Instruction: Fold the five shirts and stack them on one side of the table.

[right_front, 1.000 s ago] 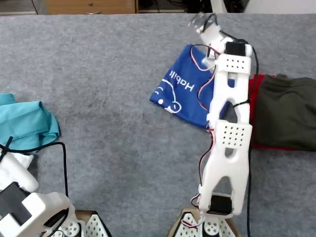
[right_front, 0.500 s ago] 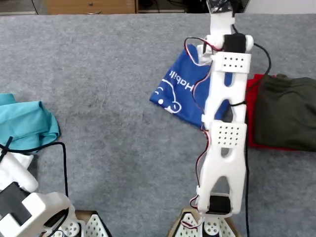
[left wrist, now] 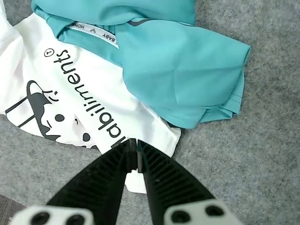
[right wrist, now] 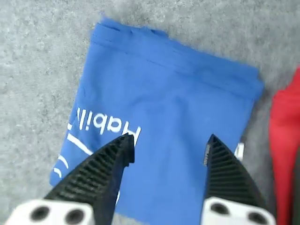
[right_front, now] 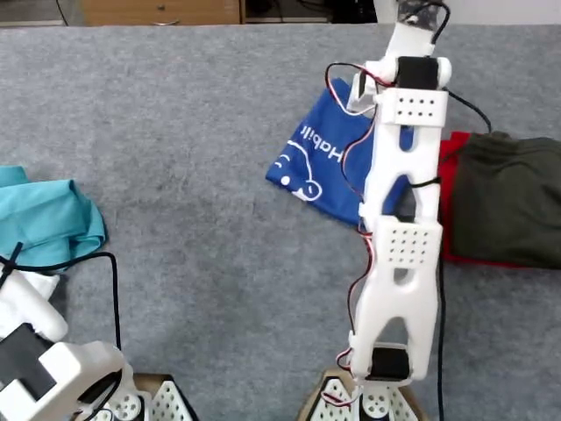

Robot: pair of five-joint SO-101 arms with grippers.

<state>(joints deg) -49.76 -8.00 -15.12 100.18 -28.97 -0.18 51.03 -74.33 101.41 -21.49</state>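
High view is showing a folded blue shirt (right_front: 320, 162) lying upper middle on the desk (right_front: 175, 132), beside a dark green shirt (right_front: 508, 197) sitting on a red shirt (right_front: 451, 149) at the right edge. The right gripper (right wrist: 169, 140) is hovering over the blue one, fingers apart and empty. The left gripper (left wrist: 135, 143), fingers together, is hanging above a white shirt (left wrist: 70, 103) and a teal shirt (left wrist: 178, 61), both seemingly unfolded. So the blue one is probably awaiting stacking, and two are awaiting folding.

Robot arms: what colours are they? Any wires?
The right arm is white plastic, its links dotted with grids of small holes, with black motors at the joints and thin red, white and black wires. The left arm is white and black, with a thick black cable. The left end effector and the right end effector have black ridged fingers on white bases.
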